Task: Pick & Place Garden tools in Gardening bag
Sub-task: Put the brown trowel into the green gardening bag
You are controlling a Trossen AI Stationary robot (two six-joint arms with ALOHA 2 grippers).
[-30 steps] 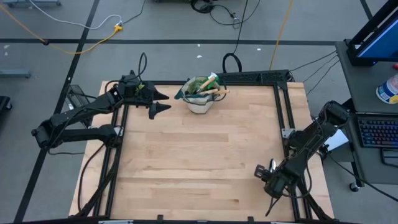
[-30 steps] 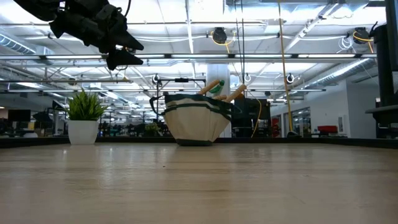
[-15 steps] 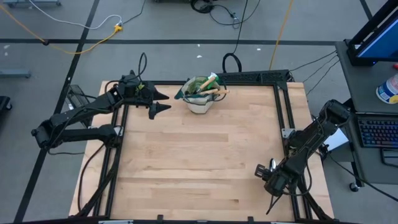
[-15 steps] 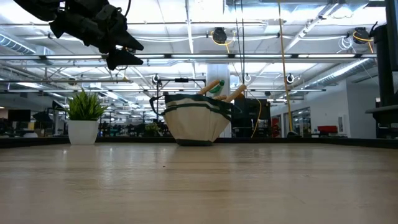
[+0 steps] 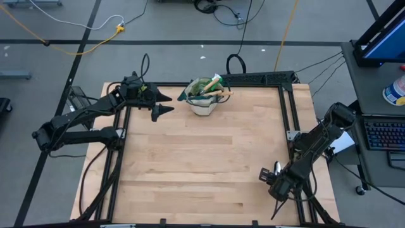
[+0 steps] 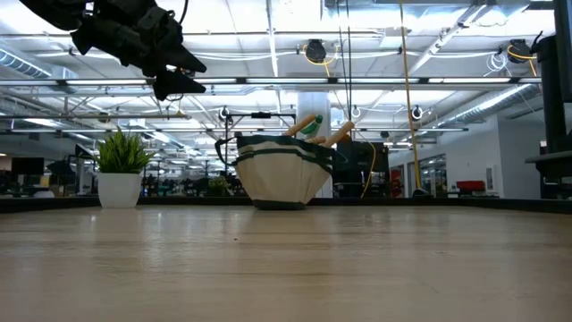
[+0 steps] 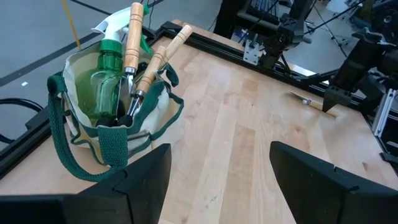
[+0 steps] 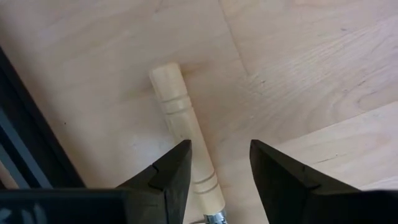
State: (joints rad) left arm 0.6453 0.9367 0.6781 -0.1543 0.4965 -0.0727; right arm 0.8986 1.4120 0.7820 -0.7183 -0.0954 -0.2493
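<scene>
A small beige gardening bag (image 5: 204, 101) with dark green trim is sitting on the wooden table (image 5: 202, 164), near the middle of its far edge. Inside it, a green spray bottle (image 7: 107, 74) is standing upright, and three wooden-handled tools (image 7: 140, 59) are leaning with their handles poking above the rim. In the low view the bag (image 6: 279, 174) is resting upright with handles and the bottle top showing above it, and a small potted plant (image 6: 121, 170) is standing well off to one side.

The left gripper (image 5: 163, 103) is hovering above the table just beside the bag, its fingers (image 7: 146, 180) spread apart and holding nothing; the bag is lying ahead of them, not between them.

The right gripper (image 5: 266, 176) is sitting low at the table's near right edge, by the black frame rail. Its fingers (image 8: 171, 171) are parted, and one more wooden tool handle (image 8: 183, 146) is lying flat on the table in the gap between them; whether the fingers are touching it cannot be told.
</scene>
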